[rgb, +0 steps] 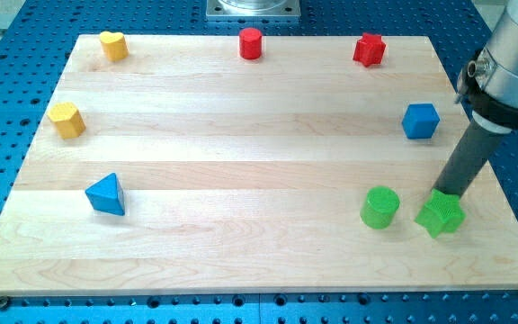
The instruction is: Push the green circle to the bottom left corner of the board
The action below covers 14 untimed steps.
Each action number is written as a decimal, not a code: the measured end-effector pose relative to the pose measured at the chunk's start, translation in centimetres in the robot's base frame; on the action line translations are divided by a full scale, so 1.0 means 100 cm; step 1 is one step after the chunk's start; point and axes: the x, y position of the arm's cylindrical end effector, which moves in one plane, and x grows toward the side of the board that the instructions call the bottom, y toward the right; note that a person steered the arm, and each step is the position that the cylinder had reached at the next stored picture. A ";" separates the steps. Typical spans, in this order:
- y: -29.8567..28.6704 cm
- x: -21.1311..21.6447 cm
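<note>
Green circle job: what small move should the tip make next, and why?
Probably lift off the green star line and bring my tip round to the view's right of the green circle. My tip sits at the star's top edge, right of the circle, and the target corner lies far to the view's left along the board.

The green circle (379, 207), a short upright cylinder, stands in the frame's lower right on the surface (241, 135).

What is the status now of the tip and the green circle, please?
My tip at the green star, top edge. Green circle just to view's left of star, not touched. Blue triangle sits near path to bottom left.
</note>
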 end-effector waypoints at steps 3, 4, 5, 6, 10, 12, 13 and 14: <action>-0.033 0.000; -0.091 0.009; -0.118 0.012; -0.106 0.019; -0.128 0.029; -0.148 0.062; -0.154 0.065; -0.158 0.059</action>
